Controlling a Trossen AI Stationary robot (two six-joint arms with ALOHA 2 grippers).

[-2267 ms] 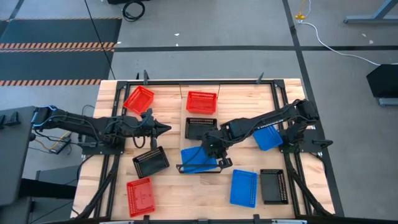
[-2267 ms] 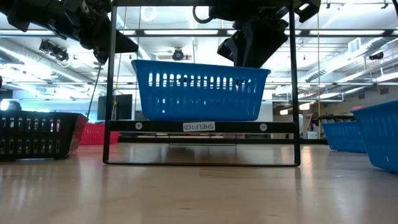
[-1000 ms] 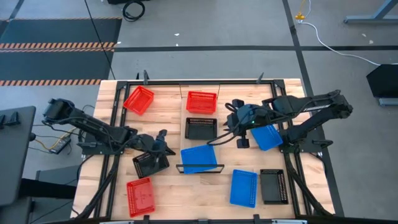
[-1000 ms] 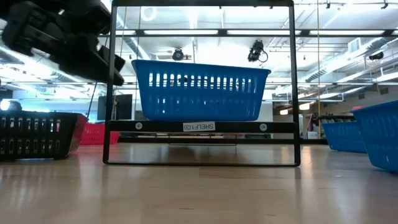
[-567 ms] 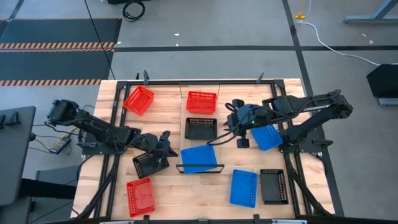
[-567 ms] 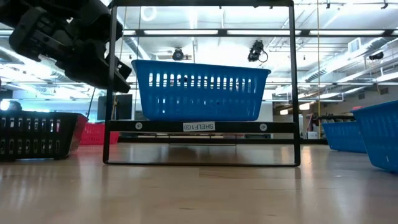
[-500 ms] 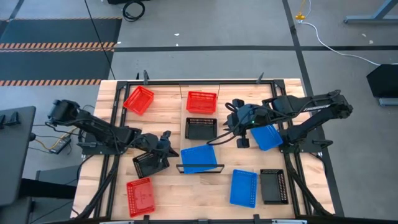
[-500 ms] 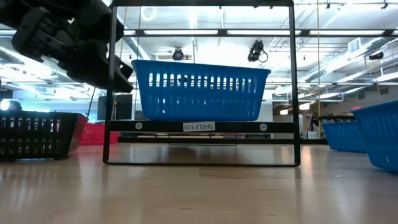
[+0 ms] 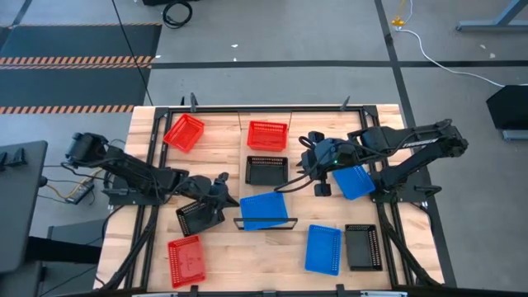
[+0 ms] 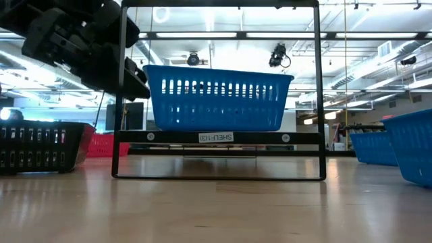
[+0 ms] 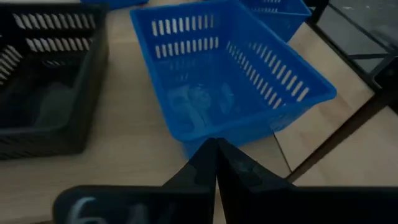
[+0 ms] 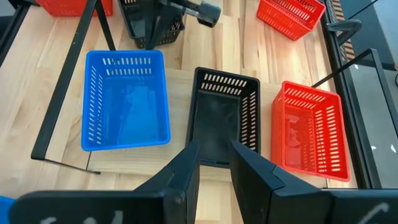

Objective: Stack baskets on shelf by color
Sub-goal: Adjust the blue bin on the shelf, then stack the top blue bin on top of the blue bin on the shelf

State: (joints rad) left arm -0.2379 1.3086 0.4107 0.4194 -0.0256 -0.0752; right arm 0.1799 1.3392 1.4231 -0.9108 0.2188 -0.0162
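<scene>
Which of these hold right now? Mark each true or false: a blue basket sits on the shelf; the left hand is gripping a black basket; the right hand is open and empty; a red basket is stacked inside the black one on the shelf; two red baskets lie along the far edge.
1. A blue basket sits on the shelf. True.
2. The left hand grips a black basket. False: it is shut on nothing, beside the blue basket.
3. The right hand is open and empty. True.
4. A red basket is stacked inside the black basket on the shelf. False: it is empty.
5. Two red baskets lie along the far edge. True.
</scene>
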